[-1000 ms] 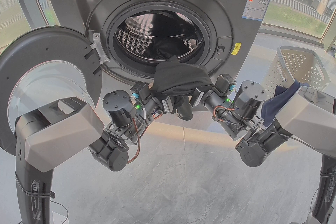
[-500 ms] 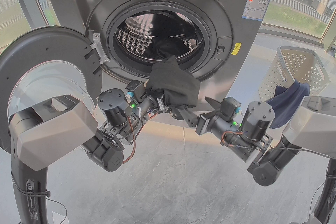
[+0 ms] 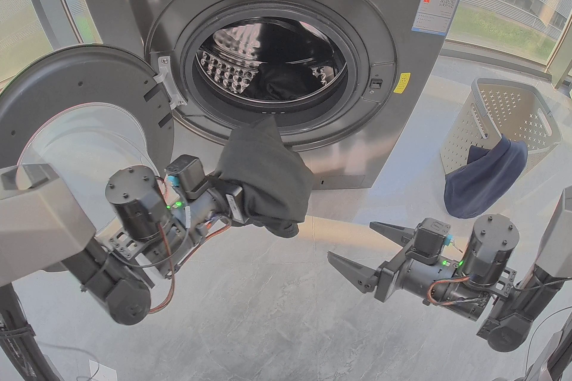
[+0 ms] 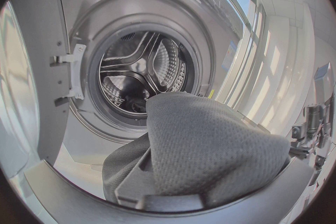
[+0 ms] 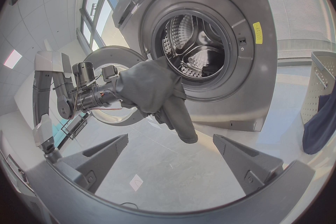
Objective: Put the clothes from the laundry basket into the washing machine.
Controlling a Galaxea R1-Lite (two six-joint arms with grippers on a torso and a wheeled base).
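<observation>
All three views toward washing machine [image 3: 381,1]

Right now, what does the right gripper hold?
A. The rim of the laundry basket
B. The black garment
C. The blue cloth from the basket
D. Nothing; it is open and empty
D: the right gripper stands open above the floor with nothing between its fingers, while the black garment hangs on the left gripper and the blue cloth hangs over the laundry basket.
</observation>
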